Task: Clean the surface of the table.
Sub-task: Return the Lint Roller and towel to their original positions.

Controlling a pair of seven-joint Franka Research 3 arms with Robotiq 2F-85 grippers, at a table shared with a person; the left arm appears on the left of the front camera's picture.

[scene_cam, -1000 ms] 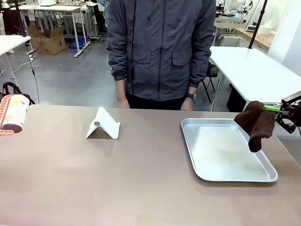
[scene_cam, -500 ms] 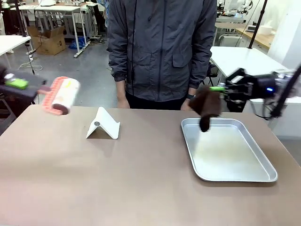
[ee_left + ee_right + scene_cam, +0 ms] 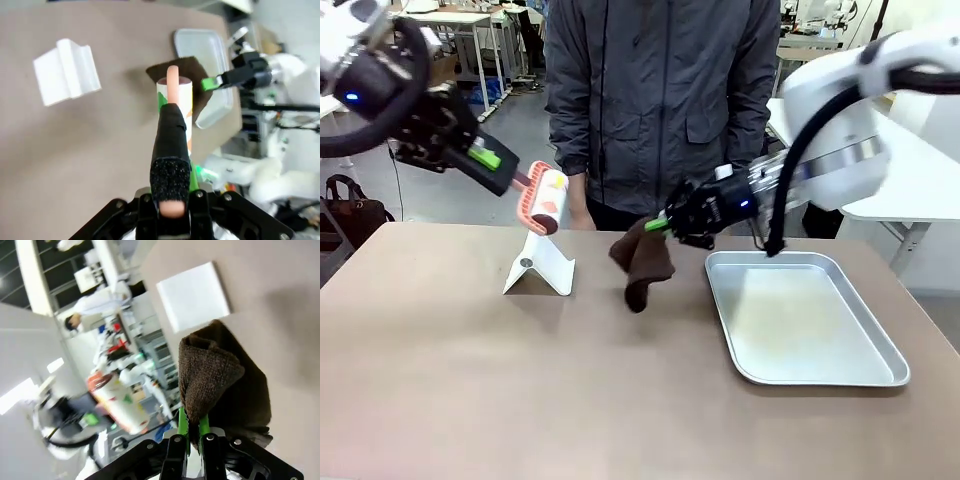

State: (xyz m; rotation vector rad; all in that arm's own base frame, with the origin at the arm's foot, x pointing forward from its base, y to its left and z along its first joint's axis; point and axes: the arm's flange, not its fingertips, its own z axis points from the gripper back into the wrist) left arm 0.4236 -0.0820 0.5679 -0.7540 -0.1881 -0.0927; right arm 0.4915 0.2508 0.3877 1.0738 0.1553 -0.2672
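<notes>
The brownish-taupe table (image 3: 620, 390) spans the front view. My left gripper (image 3: 498, 166) is shut on the pink handle of a lint roller (image 3: 545, 200), which hangs just above a white folded stand (image 3: 538, 265). In the left wrist view my left gripper (image 3: 170, 212) clamps the roller's handle, and the roller (image 3: 175, 100) points down at the table (image 3: 75, 150). My right gripper (image 3: 665, 222) is shut on a dark brown cloth (image 3: 642, 262) that dangles over the table left of the tray. The right wrist view shows my right gripper (image 3: 190, 432) pinching the cloth (image 3: 215, 375).
A shiny metal tray (image 3: 880, 372) lies at the right of the table, with nothing in it. A person in a dark jacket (image 3: 660, 110) stands at the far edge, hands down. The white stand (image 3: 67, 72) sits left of centre. The near half of the table is bare.
Both arms have swung inward. The left one carried the lint roller rightward to above the white stand. The right one carried the cloth leftward off the tray to over the table's middle.
</notes>
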